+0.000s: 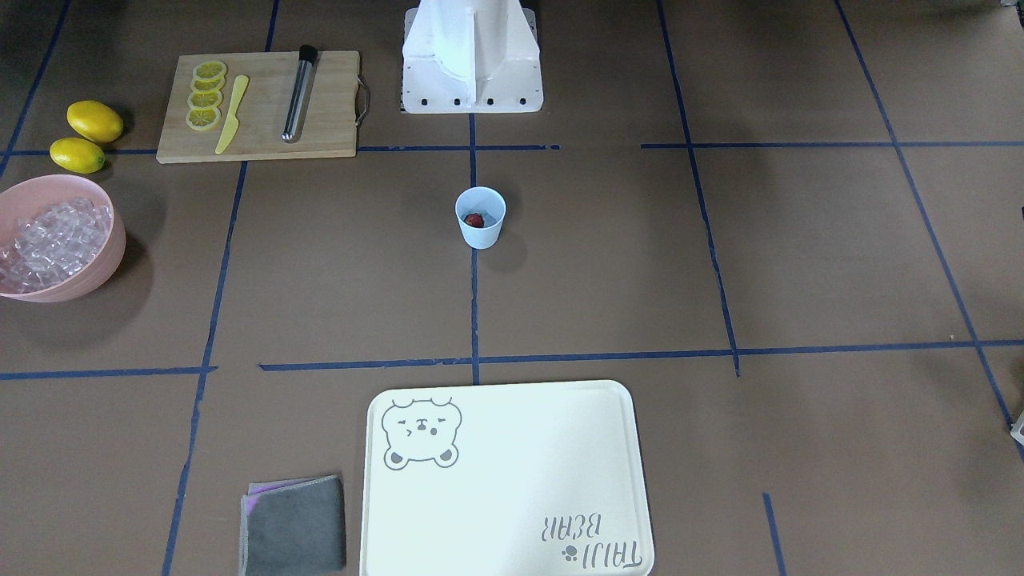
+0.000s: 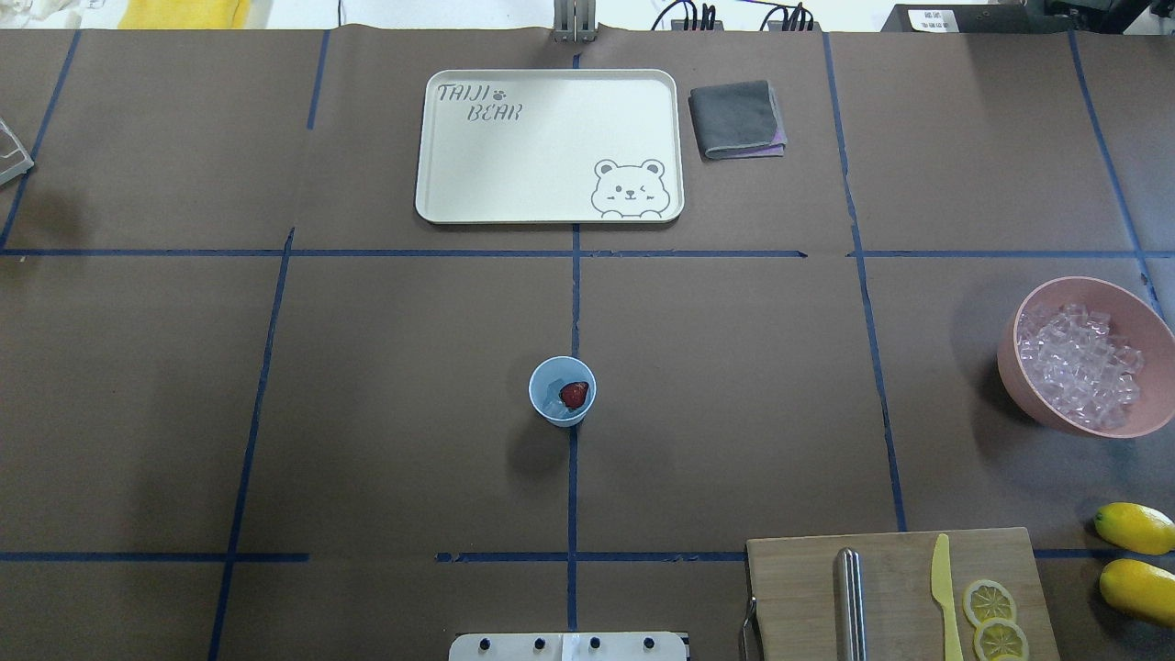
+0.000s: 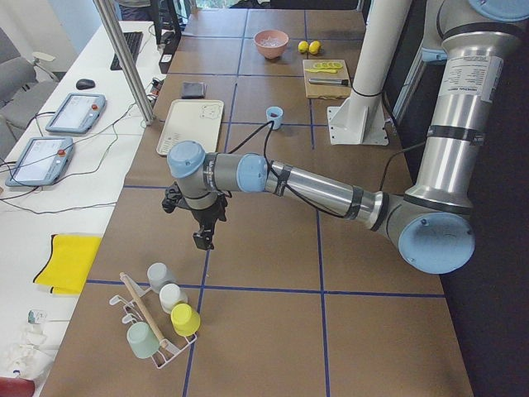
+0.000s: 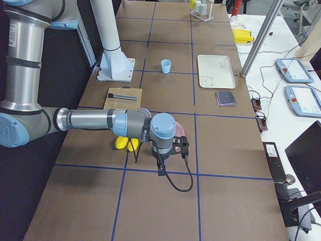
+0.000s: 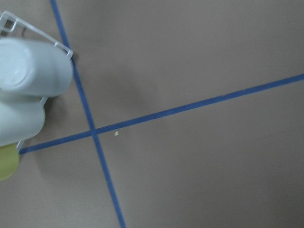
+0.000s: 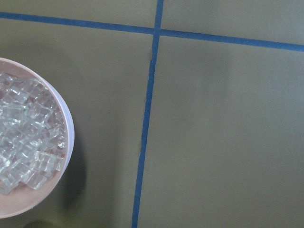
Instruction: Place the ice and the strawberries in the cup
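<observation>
At the fingertips nothing can be confirmed. The left gripper (image 3: 202, 240) and the right gripper (image 4: 160, 164) appear only in the side views, and neither wrist camera shows its own fingers. Whether either is wide, narrow or holding anything cannot be told. The left gripper hangs over bare table near some spare cups (image 3: 172, 296) at the table's left end. The right gripper hangs beside the pink bowl (image 2: 1007, 367), whose rim sits at 9 o'clock in the right wrist view.

Seen from overhead, the cup (image 2: 562, 390) stands upright at table centre, well apart from both arms. The strawberry (image 2: 575, 395) lies inside it. A pale glint beside the berry may be ice, but it is too small to confirm. The bulk of the ice (image 2: 1079, 363) fills the bowl, at 3 o'clock from the cup. A tray (image 2: 514, 165) lies at 12 o'clock and a cutting board (image 2: 799, 588) at about 5 o'clock.

Assessment: the berry step appears done, and the ice step is either in hand or complete. If it is outstanding, the right arm is the better placed. It would need to descend into the bowl, close on a cube, carry it towards 9 o'clock and release above the cup.
</observation>
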Robot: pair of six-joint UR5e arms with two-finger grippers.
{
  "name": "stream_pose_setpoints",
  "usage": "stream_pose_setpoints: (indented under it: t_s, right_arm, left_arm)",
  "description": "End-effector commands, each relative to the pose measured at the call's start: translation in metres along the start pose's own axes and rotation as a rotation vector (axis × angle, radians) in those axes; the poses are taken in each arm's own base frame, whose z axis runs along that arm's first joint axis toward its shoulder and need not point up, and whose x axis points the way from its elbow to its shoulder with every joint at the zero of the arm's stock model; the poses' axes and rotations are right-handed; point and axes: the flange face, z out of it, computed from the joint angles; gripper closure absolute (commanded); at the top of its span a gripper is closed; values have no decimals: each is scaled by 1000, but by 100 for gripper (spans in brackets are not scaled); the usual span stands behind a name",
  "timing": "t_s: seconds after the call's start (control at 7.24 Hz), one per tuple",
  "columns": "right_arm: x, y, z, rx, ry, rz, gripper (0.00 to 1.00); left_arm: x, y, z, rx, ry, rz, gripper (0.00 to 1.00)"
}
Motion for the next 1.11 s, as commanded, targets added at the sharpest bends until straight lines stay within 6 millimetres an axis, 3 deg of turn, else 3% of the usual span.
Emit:
stream_pose_setpoints:
  t_s: [0.0, 0.14, 0.28, 0.55, 0.69, 0.97]
  right_arm:
    - [3, 4, 4, -8, 1, 5, 1]
    - [1, 3, 2, -6, 0, 3, 1]
    - [2, 4, 3, -8, -1, 5, 1]
    - [2, 4, 3, -8, -1, 7, 1]
    - [3, 4, 3, -7, -1, 10, 1]
    - [2, 4, 3, -8, -1, 8, 1]
  left_arm:
    - [-51, 56, 6, -4, 21, -99, 0]
    - [-50, 58, 3, 4, 18, -97, 0]
    - [-62, 75, 15, -16, 29, -123, 0]
    - [-89, 109, 8, 14, 52, -198, 0]
    - [-93, 117, 16, 2, 64, -225, 0]
    - [-90, 110, 11, 2, 46, -212, 0]
